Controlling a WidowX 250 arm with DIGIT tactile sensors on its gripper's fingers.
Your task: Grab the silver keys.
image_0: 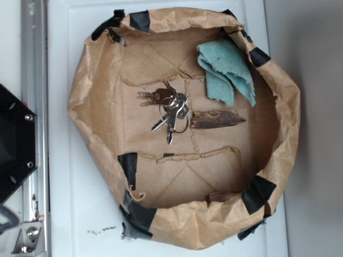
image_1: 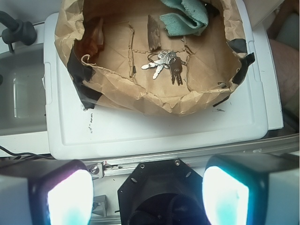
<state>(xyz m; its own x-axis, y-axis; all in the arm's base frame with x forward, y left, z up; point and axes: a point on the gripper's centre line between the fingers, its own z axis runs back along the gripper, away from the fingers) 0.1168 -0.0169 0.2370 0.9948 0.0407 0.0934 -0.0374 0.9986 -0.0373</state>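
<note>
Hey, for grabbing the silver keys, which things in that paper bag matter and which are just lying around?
Matter:
- silver keys, mid-floor of the bag
- claw, far back from the bag, not yet near the keys

Lying around:
- teal cloth, near the bag's wall
- wood sliver, right beside the keys
- paper bag, holding all three
</note>
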